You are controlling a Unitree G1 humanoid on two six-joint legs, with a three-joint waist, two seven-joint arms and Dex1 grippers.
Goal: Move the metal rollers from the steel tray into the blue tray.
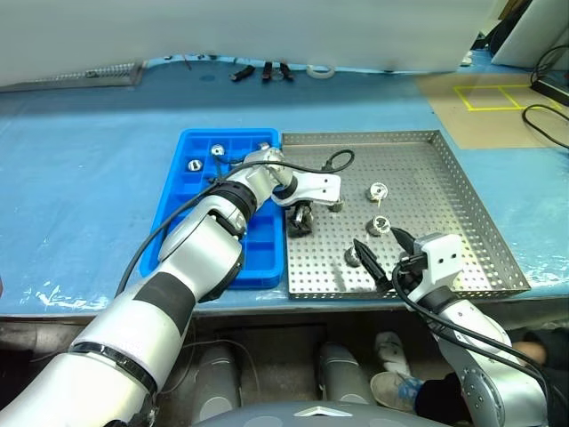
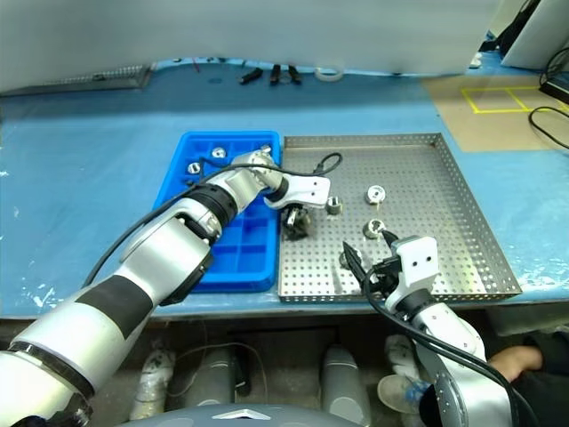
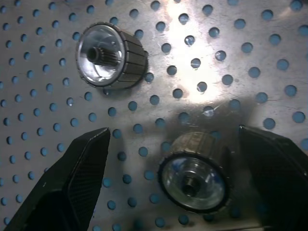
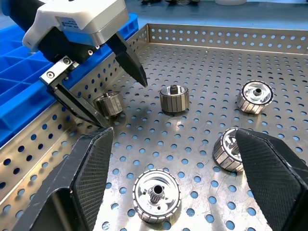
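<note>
Counting three rollers (image 1: 195,165) already in the blue tray (image 1: 191,233) and five left on the steel tray (image 1: 453,206): one between the spread fingers of the left gripper (image 4: 107,98) by the tray's left wall, not yet pinched. Right gripper (image 1: 383,252) hovering spread over the near rim, holding nothing; small tools (image 1: 265,71) and a tape roll (image 1: 321,70) far back, nothing blocking

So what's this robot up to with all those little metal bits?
It is moving metal rollers from the steel tray into the blue tray. The left gripper is down in the steel tray with its jaws open on either side of one roller, not yet closed on it. The right gripper hovers open near the tray's front edge, holding nothing. A few rollers already sit in the blue tray's far compartments; five are still in the steel tray.
</note>
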